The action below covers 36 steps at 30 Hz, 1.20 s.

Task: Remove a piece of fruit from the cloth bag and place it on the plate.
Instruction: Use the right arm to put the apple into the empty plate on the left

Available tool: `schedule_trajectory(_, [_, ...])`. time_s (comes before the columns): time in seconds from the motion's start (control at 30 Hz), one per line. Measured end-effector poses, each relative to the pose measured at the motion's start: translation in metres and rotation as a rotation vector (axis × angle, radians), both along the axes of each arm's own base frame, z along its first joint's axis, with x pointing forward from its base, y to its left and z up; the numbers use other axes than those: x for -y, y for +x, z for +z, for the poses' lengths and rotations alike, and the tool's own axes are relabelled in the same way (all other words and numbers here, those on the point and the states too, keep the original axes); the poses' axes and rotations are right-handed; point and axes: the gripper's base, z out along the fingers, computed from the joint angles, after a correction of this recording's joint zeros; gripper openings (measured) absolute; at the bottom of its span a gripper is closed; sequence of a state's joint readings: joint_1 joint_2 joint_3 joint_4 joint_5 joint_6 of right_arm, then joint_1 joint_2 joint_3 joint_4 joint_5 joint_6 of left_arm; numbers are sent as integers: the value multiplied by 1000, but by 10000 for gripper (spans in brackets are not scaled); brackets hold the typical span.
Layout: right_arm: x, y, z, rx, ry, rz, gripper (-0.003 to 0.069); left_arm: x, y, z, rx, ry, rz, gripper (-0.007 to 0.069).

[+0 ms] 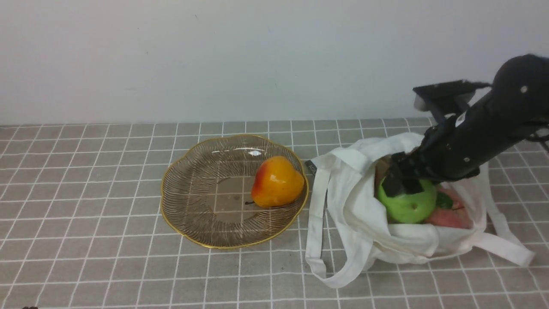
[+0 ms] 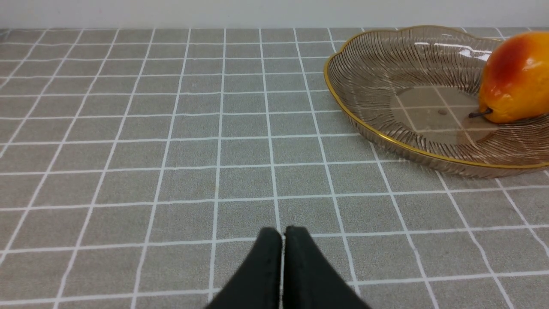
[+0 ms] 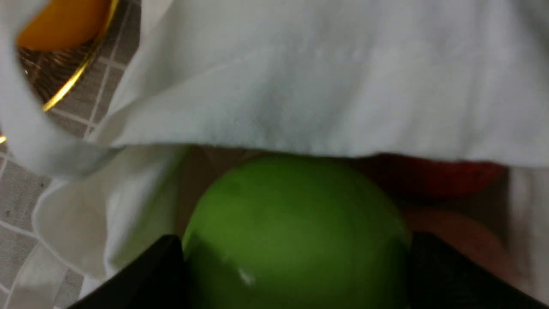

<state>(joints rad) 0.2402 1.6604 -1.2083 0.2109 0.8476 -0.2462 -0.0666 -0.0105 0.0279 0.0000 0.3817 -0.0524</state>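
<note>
The white cloth bag (image 1: pixel 364 223) lies open on the right of the table. The green apple (image 1: pixel 409 208) sits in its mouth. My right gripper (image 1: pixel 401 182) reaches into the bag, and its black fingers press on both sides of the green apple (image 3: pixel 296 227), shut on it. The bag's cloth (image 3: pixel 300 86) hangs just above the apple. The amber plate (image 1: pixel 201 171) with a gold rim lies left of the bag. My left gripper (image 2: pixel 282 234) is shut and empty, low over the tablecloth, left of the plate (image 2: pixel 386 86).
An orange-yellow pear (image 1: pixel 276 181) lies on the plate's right side, also in the left wrist view (image 2: pixel 514 77). A red apple (image 1: pixel 450 214) lies in the bag behind the green one. The bag's straps (image 1: pixel 317 223) trail toward the front and the right.
</note>
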Motion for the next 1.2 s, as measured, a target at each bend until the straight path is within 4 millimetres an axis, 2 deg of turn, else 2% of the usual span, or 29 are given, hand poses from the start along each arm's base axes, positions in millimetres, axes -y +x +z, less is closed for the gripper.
schedule_trajectory(0.13, [7, -14, 33, 93, -16, -3, 606, 0, 0, 0, 0, 0, 0, -8])
schedule_trajectory(0.27, [12, -39, 66, 133, 5, -6, 606, 0, 0, 0, 0, 0, 0, -8])
schedule_trajectory(0.3, [12, -41, 67, 134, 7, -6, 606, 0, 0, 0, 0, 0, 0, -8])
schedule_trajectory(0.4, [12, -61, 88, 142, 83, -16, 606, 0, 0, 0, 0, 0, 0, -8])
schedule_trajectory(0.5, [1, -74, 107, 177, 243, 16, 606, 0, 0, 0, 0, 0, 0, -8])
schedule_trajectory(0.6, [-16, -76, 110, 211, 328, 126, 606, 0, 0, 0, 0, 0, 0, -8])
schedule_trajectory(0.67, [-42, -71, 105, 225, 405, 231, 606, 0, 0, 0, 0, 0, 0, -8])
schedule_trajectory(0.7, [-46, -70, 103, 227, 418, 246, 606, 0, 0, 0, 0, 0, 0, -8])
schedule_trajectory(0.77, [-77, -60, 88, 242, 470, 317, 606, 0, 0, 0, 0, 0, 0, -8])
schedule_trajectory(0.9, [-121, -41, 49, 294, 450, 379, 606, 0, 0, 0, 0, 0, 0, -8])
schedule_trajectory(1.0, [-150, -29, 10, 345, 376, 418, 606, 0, 0, 0, 0, 0, 0, -8])
schedule_trajectory(1.1, [-163, -19, -18, 383, 306, 408, 606, 0, 0, 0, 0, 0, 0, -8])
schedule_trajectory(1.2, [-164, -8, -37, 422, 247, 351, 607, 0, 0, 0, 0, 0, 0, -8])
